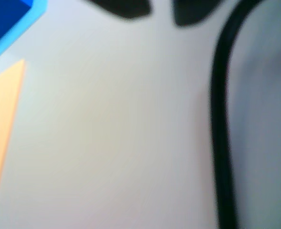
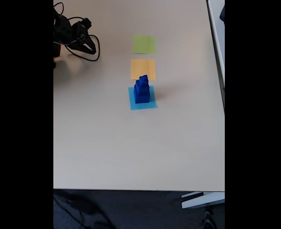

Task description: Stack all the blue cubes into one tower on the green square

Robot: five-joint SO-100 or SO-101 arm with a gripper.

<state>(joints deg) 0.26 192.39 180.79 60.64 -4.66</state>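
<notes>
gripper (image 2: 89, 46) at far-left table corner, jaws apart, empty, tower (image 2: 142, 90) stacked on light-blue square (image 2: 143, 104) well to its right, green square (image 2: 144, 44) bare, orange square (image 2: 143, 68) between

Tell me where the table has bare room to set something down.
Bare tabletop lies between the light-blue square and the near edge, and right of the three squares. Crowded: the stacked blue cubes on the light-blue square, the orange square, the green square, and the pincer corner.
</notes>
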